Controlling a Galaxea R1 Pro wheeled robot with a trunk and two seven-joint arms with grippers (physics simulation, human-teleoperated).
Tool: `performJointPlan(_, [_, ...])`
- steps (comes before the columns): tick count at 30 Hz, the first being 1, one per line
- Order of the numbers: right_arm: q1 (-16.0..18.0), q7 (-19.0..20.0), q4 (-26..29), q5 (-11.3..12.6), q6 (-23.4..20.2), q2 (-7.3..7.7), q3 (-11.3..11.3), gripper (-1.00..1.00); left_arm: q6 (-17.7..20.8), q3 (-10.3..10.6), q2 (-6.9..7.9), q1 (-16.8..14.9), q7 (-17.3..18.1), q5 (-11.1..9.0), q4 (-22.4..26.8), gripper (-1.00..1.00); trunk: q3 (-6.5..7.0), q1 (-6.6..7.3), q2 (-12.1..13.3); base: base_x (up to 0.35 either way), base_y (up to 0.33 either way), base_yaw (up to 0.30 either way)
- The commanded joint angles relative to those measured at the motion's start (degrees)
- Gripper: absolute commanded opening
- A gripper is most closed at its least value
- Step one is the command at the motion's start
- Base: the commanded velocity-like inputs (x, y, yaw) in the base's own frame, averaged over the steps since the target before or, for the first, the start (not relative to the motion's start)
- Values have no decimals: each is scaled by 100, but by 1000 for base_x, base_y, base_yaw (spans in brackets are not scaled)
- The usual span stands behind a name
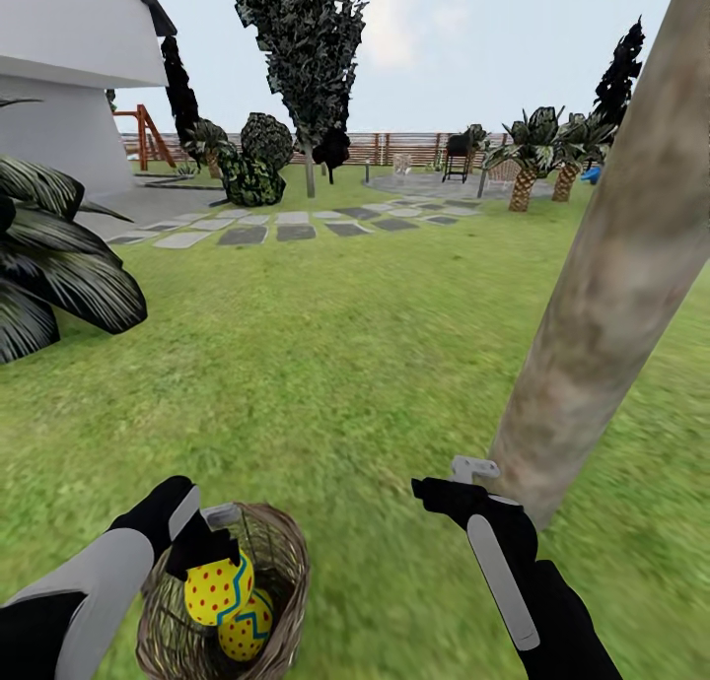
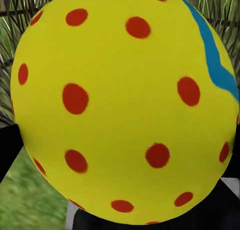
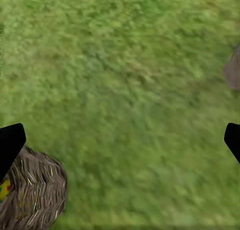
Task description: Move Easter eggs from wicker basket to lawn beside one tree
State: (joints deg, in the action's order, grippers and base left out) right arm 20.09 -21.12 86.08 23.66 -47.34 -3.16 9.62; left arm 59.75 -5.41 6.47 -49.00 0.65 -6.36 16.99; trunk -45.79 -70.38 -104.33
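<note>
So the left gripper (image 1: 202, 542) is down in the wicker basket (image 1: 286, 562) and its fingers are pinching one of the Easter eggs (image 1: 219, 587), the yellow one with red dots and a blue zigzag edge. In the left wrist view that egg (image 2: 125, 105) sits right up against the camera, with the dark fingers (image 2: 9, 145) hugging its sides and basket weave just behind it. A second egg (image 1: 247, 625) lies just below the held one, deeper in the basket and touching it as far as I can see. I can't make out a third egg anywhere.

The right gripper (image 1: 463, 483) hangs over the lawn (image 1: 325, 365) with its fingers spread wide and nothing between them; in the right wrist view the two black fingertips (image 3: 10, 142) sit at opposite edges with plain grass (image 3: 130, 105) between. The basket (image 3: 32, 195) is just beside one fingertip, and a bit of the tree (image 3: 232, 70) trunk pokes in past the other.

The trunk (image 1: 611, 276) leans up right next to the right gripper, basically just beyond its fingertips. Farther off there's a stepping-stone path (image 1: 296, 222) and a wooden fence (image 1: 394, 148).
</note>
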Motion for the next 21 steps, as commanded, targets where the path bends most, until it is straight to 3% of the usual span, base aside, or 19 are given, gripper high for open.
performJointPlan(1, [4,-59,7,60,-12,3,5,100,25,-17,-12,-2,-4,3,6,-100,13,23,39,0,0,0])
performJointPlan(21, [4,-59,8,60,-12,0,5,100,25,-13,-71,30,-30,-14,15,-100,372,462,841,0,0,0])
